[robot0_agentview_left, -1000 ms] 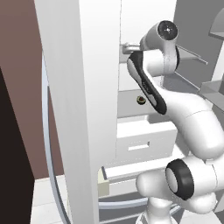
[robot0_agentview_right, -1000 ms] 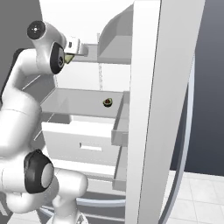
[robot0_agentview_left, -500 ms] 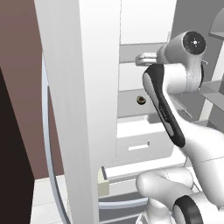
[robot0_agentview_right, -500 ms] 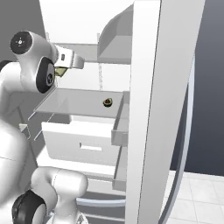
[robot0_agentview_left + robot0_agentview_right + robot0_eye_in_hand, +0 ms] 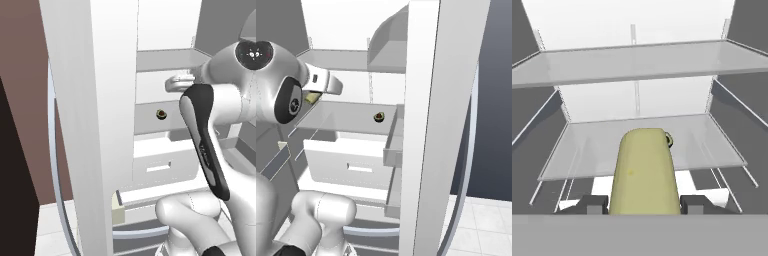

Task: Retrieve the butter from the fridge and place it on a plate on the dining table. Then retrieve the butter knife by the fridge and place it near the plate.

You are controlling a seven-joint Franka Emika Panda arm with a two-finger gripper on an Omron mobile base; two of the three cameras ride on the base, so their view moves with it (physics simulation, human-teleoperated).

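Note:
The fridge stands open in front of me, its white interior and glass shelves facing the hand. My gripper is shut on the butter, a pale yellow stick that juts forward between the two dark fingertips. In the right base view the butter peeks out under the hand, just outside the middle shelf's front edge. In the left base view the gripper hangs higher than that shelf. The plate, the dining table and the butter knife are out of view.
A small dark round object sits on the middle shelf, partly behind the butter in the hand view. Below it a white drawer stands pulled out. The open fridge door walls off one side.
The arm has drawn back out of the fridge toward the base and slightly lower, carrying the butter with it. The round object on the shelf has stayed put.

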